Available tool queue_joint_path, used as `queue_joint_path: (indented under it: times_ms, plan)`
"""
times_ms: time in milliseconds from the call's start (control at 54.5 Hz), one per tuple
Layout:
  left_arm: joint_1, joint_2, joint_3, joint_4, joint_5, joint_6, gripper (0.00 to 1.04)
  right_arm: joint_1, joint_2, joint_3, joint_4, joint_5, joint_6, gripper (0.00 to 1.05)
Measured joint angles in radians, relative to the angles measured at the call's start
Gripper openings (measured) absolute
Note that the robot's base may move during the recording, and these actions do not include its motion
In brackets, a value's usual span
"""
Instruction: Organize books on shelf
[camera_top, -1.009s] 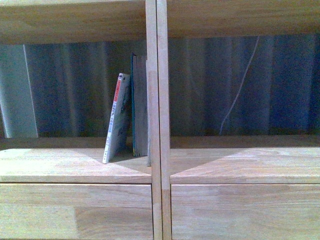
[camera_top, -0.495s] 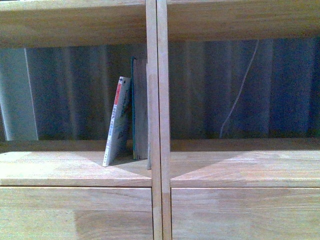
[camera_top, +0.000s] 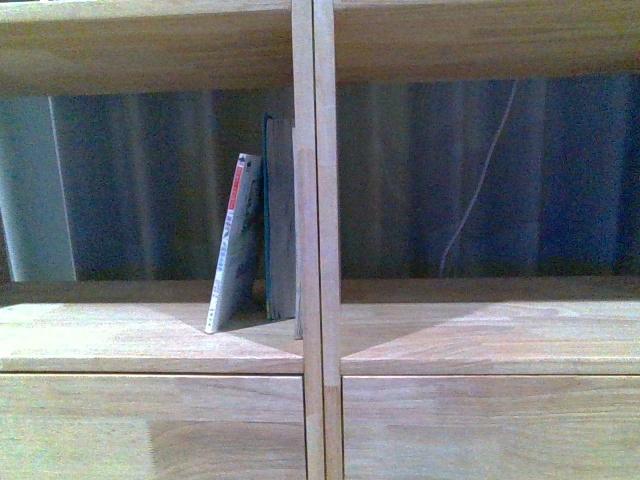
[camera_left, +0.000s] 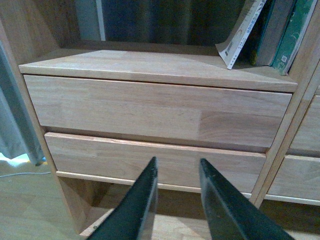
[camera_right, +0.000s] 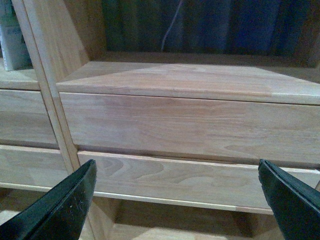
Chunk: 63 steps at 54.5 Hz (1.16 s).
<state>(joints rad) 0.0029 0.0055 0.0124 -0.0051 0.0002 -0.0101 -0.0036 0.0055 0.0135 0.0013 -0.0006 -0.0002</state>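
Leaning against the taller dark teal-covered book (camera_top: 280, 215), thin pale paperback with red-and-white spine (camera_top: 236, 240), foot splayed outward on the left bay of the light natural-wood bookcase (camera_top: 150, 335); teal volume upright, braced by the double central upright (camera_top: 314, 240). Seemingly shelved already, though the tilt invites straightening. Left claw (camera_left: 175, 197) empty, narrowly parted, low before the drawer fronts (camera_left: 150, 112). Right claw (camera_right: 177, 200) spread wide, grasping nothing.
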Motion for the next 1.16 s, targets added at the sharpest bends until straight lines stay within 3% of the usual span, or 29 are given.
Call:
queue_joint_path:
  times_ms: [165, 330, 1156]
  plan:
    - [0.0, 0.0, 0.0, 0.0, 0.0, 0.0, 0.71, 0.0, 0.0, 0.0, 0.0, 0.0, 0.0, 0.98]
    - [0.0, 0.0, 0.0, 0.0, 0.0, 0.002, 0.99, 0.0, 0.0, 0.0, 0.0, 0.0, 0.0, 0.98]
    - [0.0, 0.0, 0.0, 0.0, 0.0, 0.002, 0.97, 0.0, 0.0, 0.0, 0.0, 0.0, 0.0, 0.98]
